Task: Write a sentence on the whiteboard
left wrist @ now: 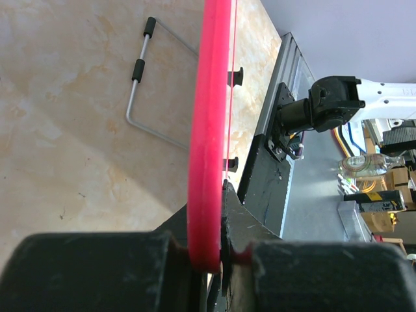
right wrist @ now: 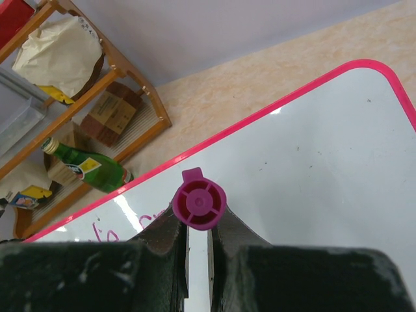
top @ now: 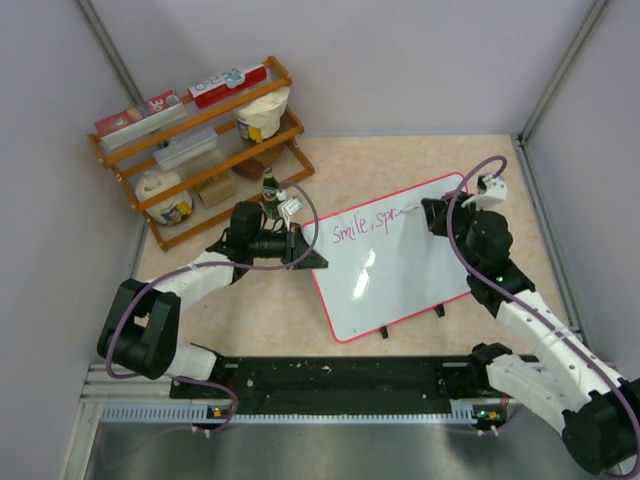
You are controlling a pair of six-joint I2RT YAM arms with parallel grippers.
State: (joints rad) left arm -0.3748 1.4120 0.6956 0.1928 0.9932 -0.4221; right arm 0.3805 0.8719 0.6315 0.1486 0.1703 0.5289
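The whiteboard (top: 400,280), glossy white with a thin pink frame, lies tilted at the table's middle right. Its upper left carries the sentence (top: 365,225) in pink cursive, which reads "Smile, spr" up to my right gripper. My left gripper (top: 305,255) is shut on the board's left corner. In the left wrist view the pink frame (left wrist: 211,130) runs edge-on between the left gripper's (left wrist: 218,253) fingers. My right gripper (top: 432,215) is shut on a magenta marker (right wrist: 199,203), seen end-on over the board (right wrist: 312,149). The marker's tip is hidden. A few pink strokes (right wrist: 97,231) show to its left.
A wooden rack (top: 200,150) with boxes, a tub and a green bottle (top: 268,190) stands at the back left. A bent wire stand (left wrist: 140,84) lies on the table behind the board. A black rail (top: 340,378) runs along the near edge, and walls close in on both sides.
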